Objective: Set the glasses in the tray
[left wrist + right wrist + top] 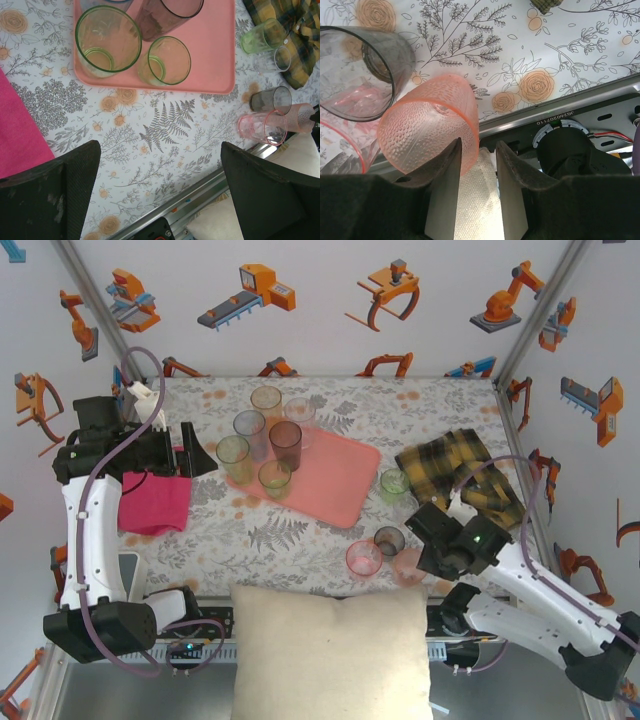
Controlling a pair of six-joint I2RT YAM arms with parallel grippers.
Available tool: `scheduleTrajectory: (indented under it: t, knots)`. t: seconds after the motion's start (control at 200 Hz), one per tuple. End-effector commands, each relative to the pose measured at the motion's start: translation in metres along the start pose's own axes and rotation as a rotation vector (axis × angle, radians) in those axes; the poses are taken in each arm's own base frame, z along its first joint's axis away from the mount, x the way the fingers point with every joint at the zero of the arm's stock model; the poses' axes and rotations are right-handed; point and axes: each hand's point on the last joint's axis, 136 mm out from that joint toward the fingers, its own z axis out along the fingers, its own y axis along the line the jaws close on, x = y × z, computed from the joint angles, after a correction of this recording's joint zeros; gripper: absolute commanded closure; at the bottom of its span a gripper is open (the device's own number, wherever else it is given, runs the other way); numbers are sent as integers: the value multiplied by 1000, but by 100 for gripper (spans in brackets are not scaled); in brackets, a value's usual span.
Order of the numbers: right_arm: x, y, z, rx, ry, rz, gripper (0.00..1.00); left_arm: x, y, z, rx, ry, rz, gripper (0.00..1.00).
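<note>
The salmon-pink tray (335, 480) lies mid-table and holds several glasses, among them two green ones (107, 40) (167, 61) and a smoky one (285, 438). An amber glass (266, 400) stands just behind it. A green glass (393, 483) sits between tray and plaid cloth. Near the front edge stand a grey glass (357, 70), a pink glass (340, 145) and a tilted, dimpled salmon glass (425, 125). My right gripper (479, 145) is narrowly open at the salmon glass's rim, its wall against the left finger, a gap to the right one. My left gripper (160, 150) hangs wide open and empty, left of the tray.
A magenta cloth (155, 502) lies under the left arm. A yellow-black plaid cloth (455, 470) lies at the right, with a clear glass (282, 58) on its edge. A cream cushion (335, 650) sits below the table's metal front rail (560, 107).
</note>
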Motion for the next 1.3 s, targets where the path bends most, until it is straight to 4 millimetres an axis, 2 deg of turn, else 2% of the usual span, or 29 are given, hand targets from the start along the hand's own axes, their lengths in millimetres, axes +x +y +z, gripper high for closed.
scheduleTrajectory:
  t: [0.0, 0.511, 0.791, 1.041, 1.292]
  knots:
    - [0, -3, 6, 29, -3, 11, 67, -6, -9, -4, 26, -27, 15, 3]
    - [1, -10, 15, 55, -22, 9, 79, -4, -9, -4, 24, -28, 12, 3]
    - [0, -13, 15, 61, -37, 10, 90, -4, -10, -6, 23, -34, 17, 3]
    - [-6, -16, 8, 50, -72, 19, 100, -5, -10, -6, 23, -34, 14, 3]
    - [-13, -21, -2, 70, -98, 14, 100, -6, -10, -6, 24, -36, 11, 3]
